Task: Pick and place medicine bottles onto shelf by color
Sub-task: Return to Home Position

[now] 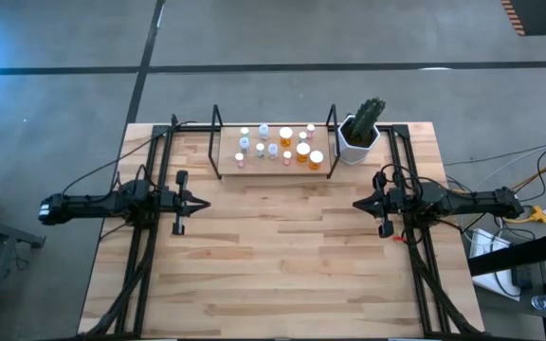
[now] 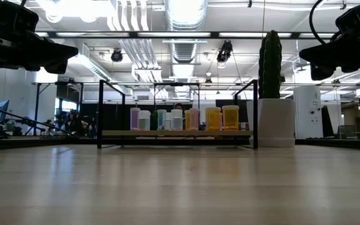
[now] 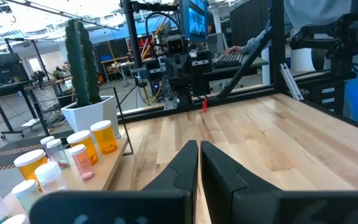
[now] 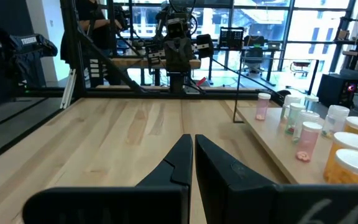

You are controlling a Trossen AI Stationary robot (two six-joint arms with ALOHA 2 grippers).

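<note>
**Bottles racked on the shelf, both arms clear**

The medicine bottles all stand upright on the shelf, white caps up, in a loose cluster across its light-wood board. The orange bottles sit together at the end of the shelf nearest the cactus pot. The smaller clear, greenish and pinkish bottles fill the middle and the other end. From the low view they read as one row between the black wire uprights, pinkish and clear at one end and orange at the other. The shelf sits at the far middle of the plank surface, and the white cactus pot stands just beside its right end.

The left end effector hangs over the left side of the surface, well apart from the shelf and pointing toward the centre. Its fingers are pressed together and hold nothing. The right end effector mirrors it over the right side, facing inward. Its fingers are likewise pressed together and empty.
</note>
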